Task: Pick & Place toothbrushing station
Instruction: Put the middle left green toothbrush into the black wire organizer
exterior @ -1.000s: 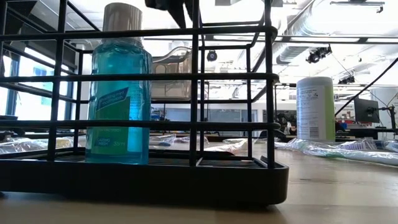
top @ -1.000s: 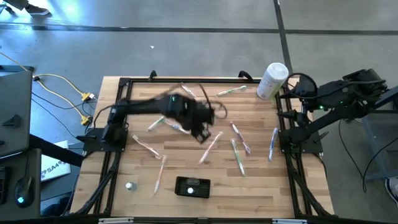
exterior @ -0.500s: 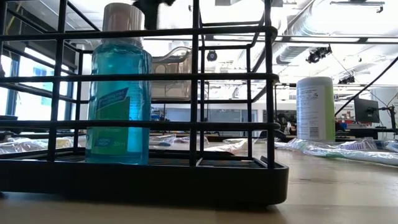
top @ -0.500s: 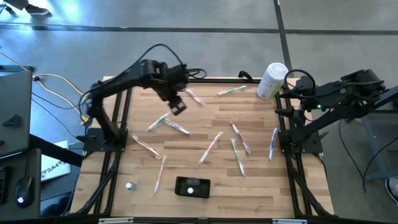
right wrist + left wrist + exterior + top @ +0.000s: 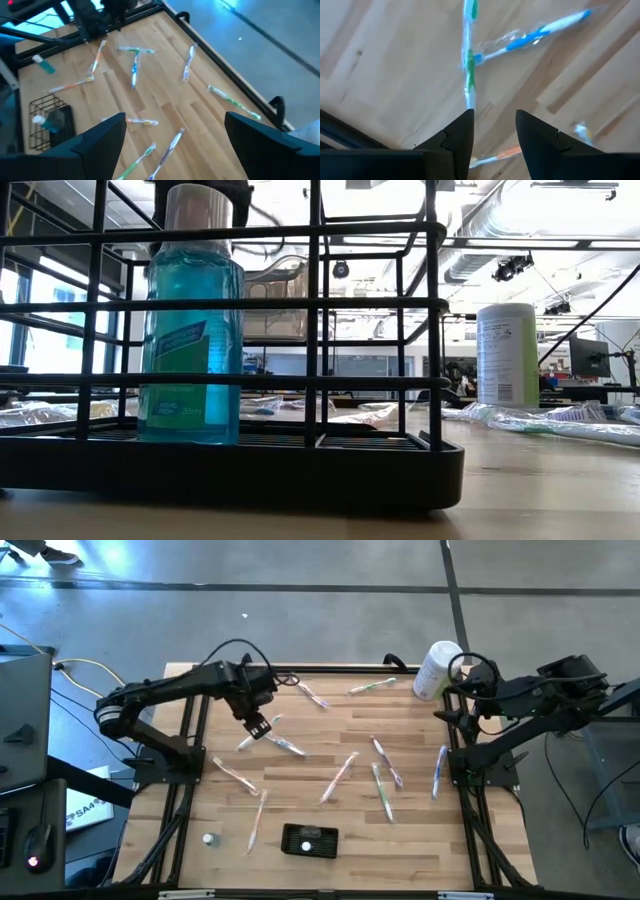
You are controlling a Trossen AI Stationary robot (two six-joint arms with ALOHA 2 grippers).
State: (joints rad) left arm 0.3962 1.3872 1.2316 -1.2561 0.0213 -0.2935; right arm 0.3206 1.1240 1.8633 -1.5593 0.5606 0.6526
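The toothbrushing station [image 5: 309, 840], a low black wire rack, stands on the wooden table [image 5: 420, 840] near its front edge, about midway across. In the low view its dark base and bars [image 5: 320, 330] fill the frame, and a blue mouthwash bottle [image 5: 190, 340] with a pale cap stands upright in one compartment.

The left gripper [image 5: 258, 724] hangs over the far left part of the table, well apart from the station, which lies toward the front edge and somewhat to the right of it. Its fingers [image 5: 457, 135] stand a little apart with nothing between them; the wrist view looks down on bare wood and two wrapped toothbrushes, one green [image 5: 469, 60] and one blue [image 5: 540, 34], that meet in a T just past the fingertips. The fingertips are well above the table.

The right gripper [image 5: 172, 145] waits at the table's far right corner, jaws wide apart and empty, beside a white cylindrical container [image 5: 437, 668]. The station is well away from it too, diagonally across the table.

Wrapped toothbrushes [image 5: 340, 776] lie scattered across the middle of the table, and a small travel bottle [image 5: 209, 838] sits left of the station near the front.
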